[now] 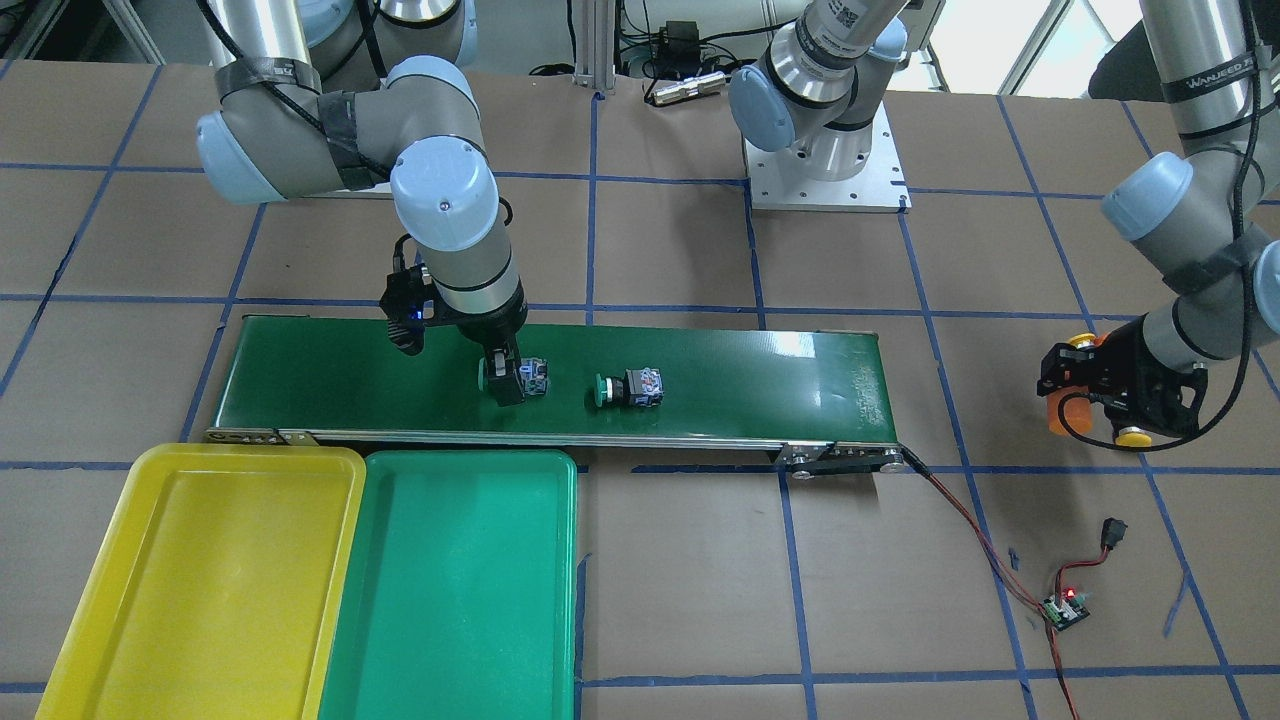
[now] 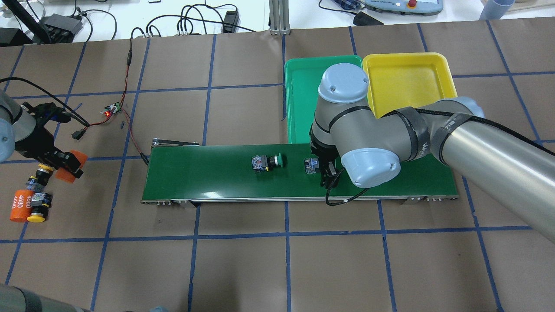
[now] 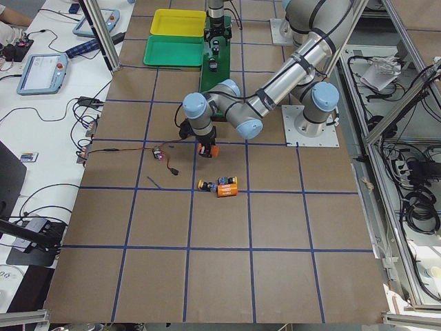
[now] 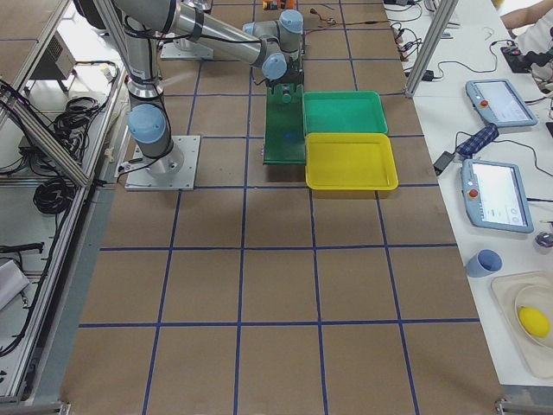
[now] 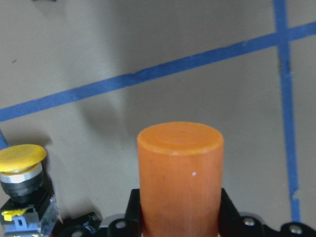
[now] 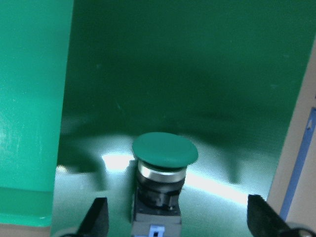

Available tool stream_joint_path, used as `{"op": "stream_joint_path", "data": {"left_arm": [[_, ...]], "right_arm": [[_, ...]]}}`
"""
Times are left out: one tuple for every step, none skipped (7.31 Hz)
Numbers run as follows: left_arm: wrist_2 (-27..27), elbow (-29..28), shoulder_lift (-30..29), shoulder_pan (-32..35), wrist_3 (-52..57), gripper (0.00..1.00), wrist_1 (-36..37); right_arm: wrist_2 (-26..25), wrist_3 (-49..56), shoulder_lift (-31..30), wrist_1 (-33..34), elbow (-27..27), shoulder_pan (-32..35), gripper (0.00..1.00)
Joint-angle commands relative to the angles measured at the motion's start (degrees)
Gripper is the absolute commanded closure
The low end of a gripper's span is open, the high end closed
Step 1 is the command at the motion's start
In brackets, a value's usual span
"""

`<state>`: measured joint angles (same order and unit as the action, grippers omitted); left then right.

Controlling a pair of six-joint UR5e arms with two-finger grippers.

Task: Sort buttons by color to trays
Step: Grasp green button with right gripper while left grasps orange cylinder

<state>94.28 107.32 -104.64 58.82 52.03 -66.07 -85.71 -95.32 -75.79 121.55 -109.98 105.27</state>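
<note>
Seen from above, the left gripper (image 2: 65, 167) is at 9 o'clock, its jaws squeezing an orange cylinder (image 5: 180, 173); a yellow button (image 5: 22, 160) lies just beside it and a second yellow button (image 2: 35, 217) at 7 o'clock, by a second orange cylinder (image 2: 21, 208). On the belt (image 2: 217, 182) lies a green button (image 2: 268, 162), and at 3 o'clock from it the right gripper (image 1: 508, 380) has its jaws spread wide around the other green button (image 6: 164, 150), not touching it. The green tray (image 2: 299, 95) and yellow tray (image 2: 407, 82) sit past it at 12 and 1 o'clock.
</note>
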Motion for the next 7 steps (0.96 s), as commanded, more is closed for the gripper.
{"op": "stream_joint_path", "data": {"left_arm": [[-0.1, 0.7, 4.9, 11.4, 2.2, 1.00, -2.6], [-0.3, 2.2, 5.8, 17.1, 8.1, 1.00, -2.6], [-0.1, 4.5, 6.8, 23.1, 10.9, 1.00, -1.4], [-0.2, 5.6, 6.9, 28.5, 15.4, 1.00, 0.7], [-0.2, 5.7, 5.9, 34.4, 21.3, 1.00, 6.2], [-0.2, 6.0, 5.6, 38.4, 23.7, 1.00, 8.7], [0.2, 6.0, 4.9, 40.9, 24.0, 1.00, 8.8]], "right_arm": [[-0.4, 0.3, 0.3, 0.0, 0.0, 0.0, 0.26], [0.0, 0.8, 0.3, 0.0, 0.3, -0.1, 0.86], [0.1, 1.4, 0.3, 0.1, 0.5, -0.2, 1.00], [-0.3, 2.0, -0.3, 0.0, 0.6, -0.2, 1.00], [-0.9, 2.1, -0.8, 0.0, 1.3, -0.4, 1.00], [-1.0, 2.2, -0.8, -0.7, 3.3, -0.8, 1.00], [-2.7, 6.0, -0.2, -0.5, 5.6, -2.0, 1.00]]}}
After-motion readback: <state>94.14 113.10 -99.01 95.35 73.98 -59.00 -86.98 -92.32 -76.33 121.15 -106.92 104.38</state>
